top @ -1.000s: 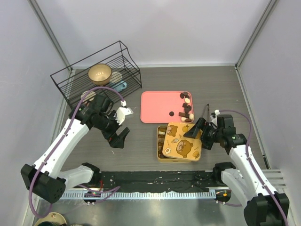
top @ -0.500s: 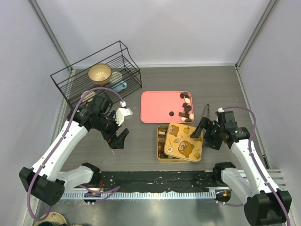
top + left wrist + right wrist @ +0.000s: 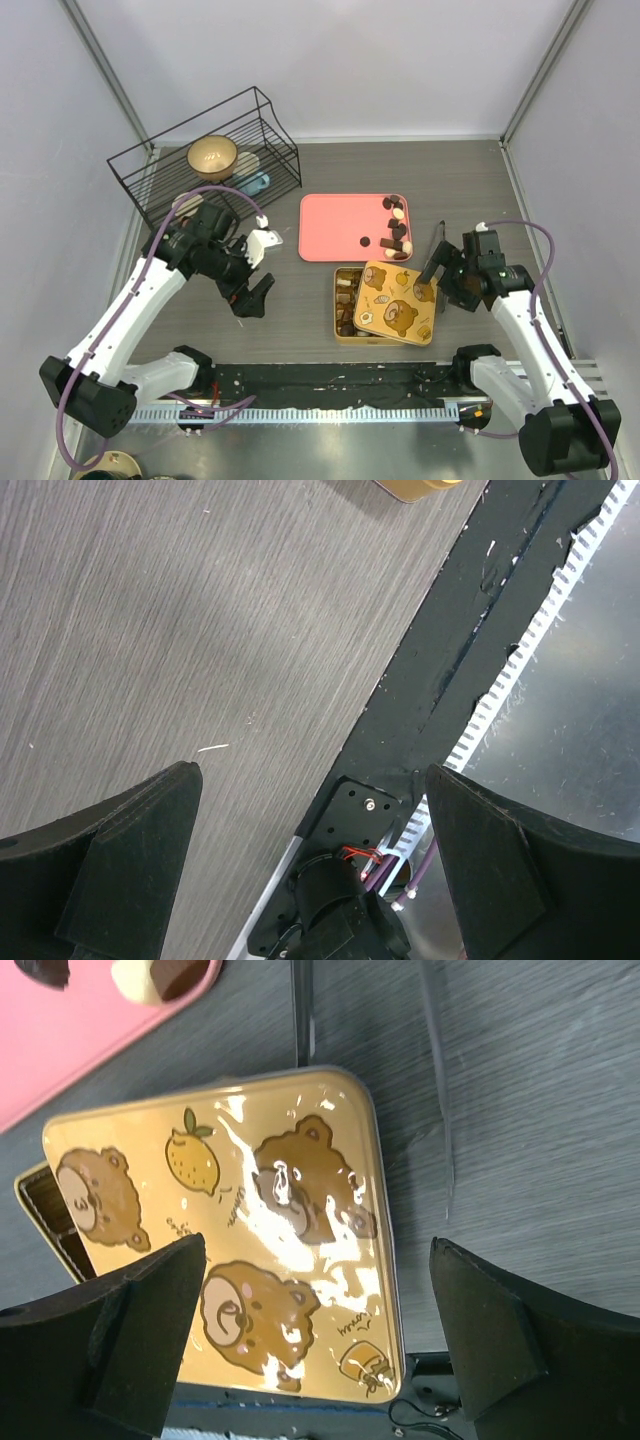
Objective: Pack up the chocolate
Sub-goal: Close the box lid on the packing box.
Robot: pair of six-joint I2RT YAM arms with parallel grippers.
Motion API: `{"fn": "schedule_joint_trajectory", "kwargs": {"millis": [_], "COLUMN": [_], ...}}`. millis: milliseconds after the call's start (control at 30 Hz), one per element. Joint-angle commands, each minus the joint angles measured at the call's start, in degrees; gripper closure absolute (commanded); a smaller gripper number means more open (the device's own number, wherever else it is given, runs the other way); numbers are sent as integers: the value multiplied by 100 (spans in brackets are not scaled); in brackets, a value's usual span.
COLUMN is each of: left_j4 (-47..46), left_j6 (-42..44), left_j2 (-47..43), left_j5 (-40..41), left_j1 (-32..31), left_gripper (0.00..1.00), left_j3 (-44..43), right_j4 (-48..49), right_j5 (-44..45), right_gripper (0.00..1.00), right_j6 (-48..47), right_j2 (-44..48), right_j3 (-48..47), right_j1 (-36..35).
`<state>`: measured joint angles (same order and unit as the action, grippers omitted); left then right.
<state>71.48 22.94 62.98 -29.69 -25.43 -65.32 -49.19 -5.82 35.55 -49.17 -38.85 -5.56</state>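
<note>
Shows most of the chocolate [image 3: 395, 228] clustered at the right end of the pink tray [image 3: 335, 225], with more in the gold tin [image 3: 338, 300] beside its skewed bear lid [image 3: 395, 310]. Finds the left claw [image 3: 253, 297] released and empty over the bare surface [image 3: 300, 330], and the right claw [image 3: 433, 283] released and empty by the lid's right edge.

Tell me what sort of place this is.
Most likely a robot lab work cell, not a kitchen. Plain pale panels wall in the grey table, the left arm and right arm are bolted at its near edge, and the props look staged: a pink tray, a gold tin, a wire rack.
</note>
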Motion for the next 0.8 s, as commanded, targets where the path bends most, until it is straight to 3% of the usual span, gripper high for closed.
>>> {"fn": "schedule_joint_trajectory", "kwargs": {"millis": [0,200,767], "left_j4": [85,111,155], "left_j6": [61,88,132], "left_j2": [-181,-234,-128], "left_j5": [-195,-195,-239], "left_j1": [-23,-15,-23], "left_gripper": [0,0,0], "left_j3": [-130,-148,-148], "right_j4": [488,1095,1377], "right_j5": [756,846,741], "right_gripper": [0,0,0], "right_j6": [434,874,1138], "right_j2": [-189,-584,-559], "right_j3": [-193,123,414], "right_j1": [-6,-6,-322]}}
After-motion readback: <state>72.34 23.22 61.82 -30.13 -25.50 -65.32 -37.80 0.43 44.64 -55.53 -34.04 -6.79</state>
